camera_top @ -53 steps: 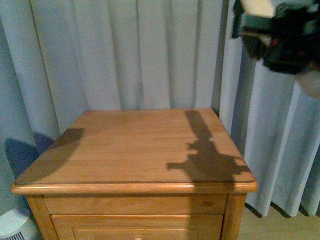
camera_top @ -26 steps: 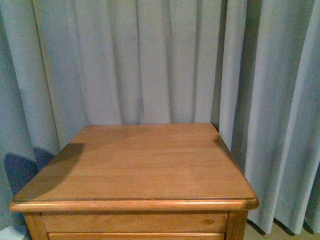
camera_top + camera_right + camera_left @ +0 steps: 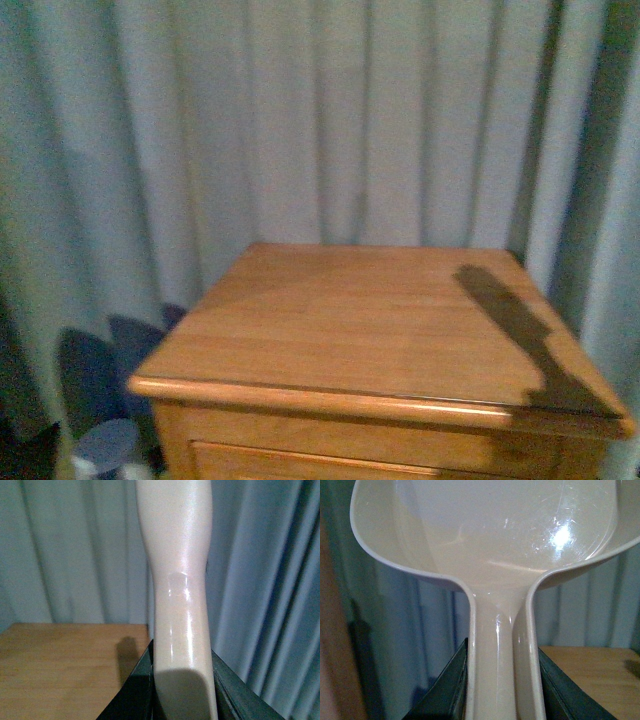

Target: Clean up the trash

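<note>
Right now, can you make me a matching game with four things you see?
Things:
1. beige plastic dustpan
2. cream plastic handle
3. brown wooden cabinet
4. grey-blue pleated curtain

Matches:
A. hanging behind the cabinet
B. clamped in the right gripper
C. dark shadow on top
D. clamped in the left gripper

Pairs: 1-D, 2-B, 3-C, 4-A

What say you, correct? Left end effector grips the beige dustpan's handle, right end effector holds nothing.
Not quite. The right end effector is shut on a beige handle, per the right wrist view. The left end effector does grip the beige dustpan by its handle.
</note>
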{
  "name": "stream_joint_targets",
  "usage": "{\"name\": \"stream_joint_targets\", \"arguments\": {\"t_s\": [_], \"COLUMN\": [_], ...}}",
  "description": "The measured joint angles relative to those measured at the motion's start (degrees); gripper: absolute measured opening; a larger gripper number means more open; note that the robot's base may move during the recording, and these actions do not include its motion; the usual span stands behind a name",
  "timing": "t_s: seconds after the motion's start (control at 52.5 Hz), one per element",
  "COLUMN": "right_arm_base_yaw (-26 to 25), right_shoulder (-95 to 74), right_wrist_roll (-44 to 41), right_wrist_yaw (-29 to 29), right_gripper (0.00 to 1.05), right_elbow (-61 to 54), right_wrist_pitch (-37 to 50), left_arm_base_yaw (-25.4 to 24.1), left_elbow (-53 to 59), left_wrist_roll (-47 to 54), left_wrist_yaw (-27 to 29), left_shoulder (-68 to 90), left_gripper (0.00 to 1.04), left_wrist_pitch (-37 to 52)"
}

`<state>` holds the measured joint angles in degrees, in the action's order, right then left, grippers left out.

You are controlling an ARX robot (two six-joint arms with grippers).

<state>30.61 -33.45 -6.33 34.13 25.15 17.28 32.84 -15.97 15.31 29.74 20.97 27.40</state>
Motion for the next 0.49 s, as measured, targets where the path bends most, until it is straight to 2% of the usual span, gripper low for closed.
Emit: {"name": "stream_joint_targets", "arguments": {"t_s": [0.495], "right_arm_base_yaw": [0.13], "right_shoulder": [-0.81], "right_wrist_roll": [-0.63], "right_wrist_yaw": [-0.46], "right_gripper": [0.20], "right_elbow": [-0.33], "right_wrist_pitch": [-0.07], "left_arm_base_yaw": [0.00], "left_elbow": [0.15], "left_wrist_roll": [-0.15], "left_wrist_yaw": [0.37], "left_shoulder": [-0.33], "left_gripper": [0.28], "left_wrist_pitch": [-0.04]}}
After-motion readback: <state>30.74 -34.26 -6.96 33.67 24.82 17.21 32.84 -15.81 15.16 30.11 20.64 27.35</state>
